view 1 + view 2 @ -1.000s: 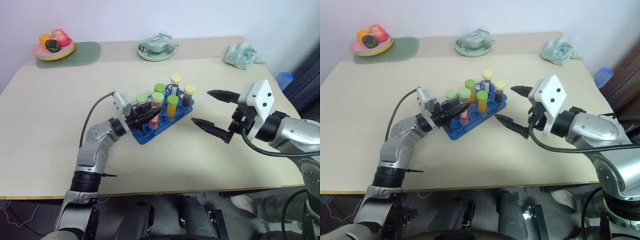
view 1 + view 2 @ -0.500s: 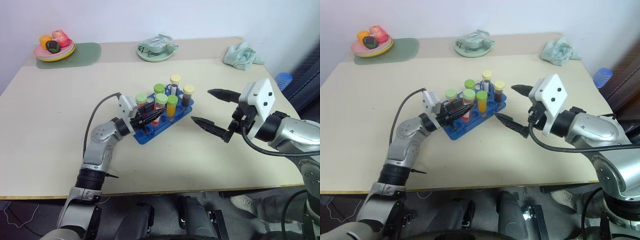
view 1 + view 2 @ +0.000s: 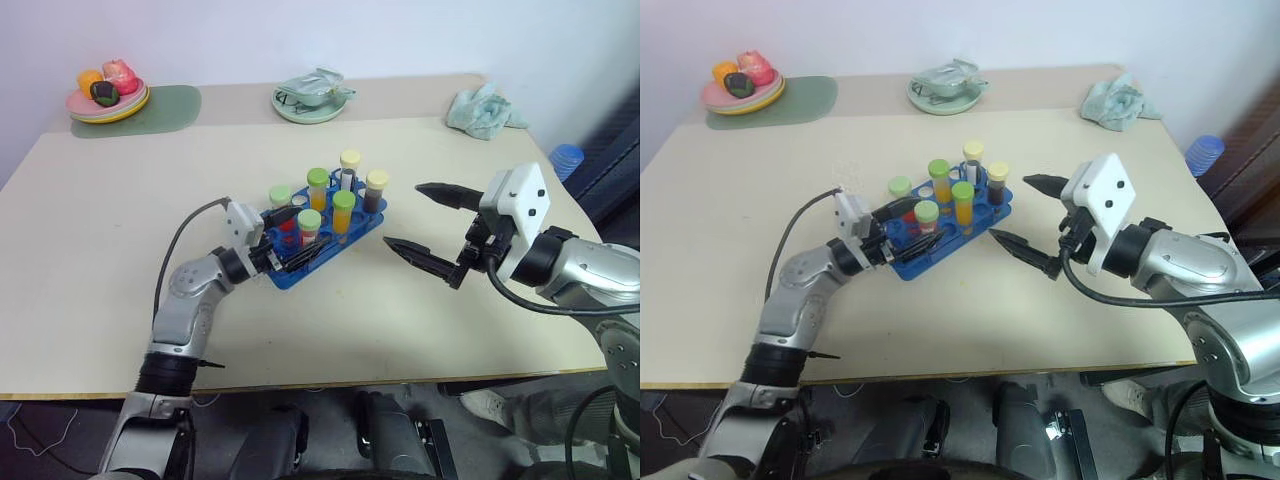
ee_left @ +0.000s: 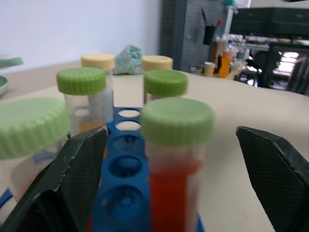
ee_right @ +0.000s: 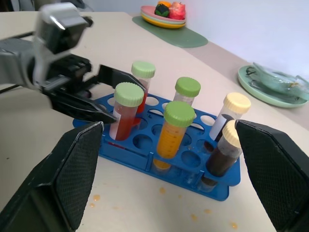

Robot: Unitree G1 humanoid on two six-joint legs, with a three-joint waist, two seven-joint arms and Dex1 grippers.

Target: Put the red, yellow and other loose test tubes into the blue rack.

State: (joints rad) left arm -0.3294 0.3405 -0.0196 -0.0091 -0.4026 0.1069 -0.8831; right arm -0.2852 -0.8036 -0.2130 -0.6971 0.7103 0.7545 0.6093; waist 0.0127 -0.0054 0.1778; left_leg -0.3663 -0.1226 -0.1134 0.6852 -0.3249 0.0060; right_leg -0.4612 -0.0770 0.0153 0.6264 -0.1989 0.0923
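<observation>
The blue rack (image 3: 322, 245) sits near the middle of the beige table (image 3: 120, 220), and 6 capped tubes stand upright in its holes. The red tube (image 5: 124, 112) with a pale green cap is in the near row at the end toward the left arm. The yellow tube (image 3: 343, 214) with a green cap stands beside it toward the right arm, and the dark brown tube (image 3: 374, 192) with a cream cap is at the rack's right end. Behind these stand an orange tube (image 3: 317, 188) with a green cap, a clear tube (image 3: 349, 168) with a cream cap, and 1 more green-capped tube (image 3: 281, 200) at the left end.

The left gripper (image 5: 99, 92) is at the rack's left end with its 2 black fingers spread apart, 1 on each side of the red tube; the left wrist view shows a gap between each finger and the tube, so it grips nothing.

The right gripper (image 3: 432, 225) hangs above the table just to the right of the rack, its fingers wide apart and empty.

At the far edge of the table lie a plate of fruit (image 3: 107, 92) on a green mat (image 3: 160, 106), a pale green dish (image 3: 314, 98) and a crumpled teal cloth (image 3: 486, 110).
</observation>
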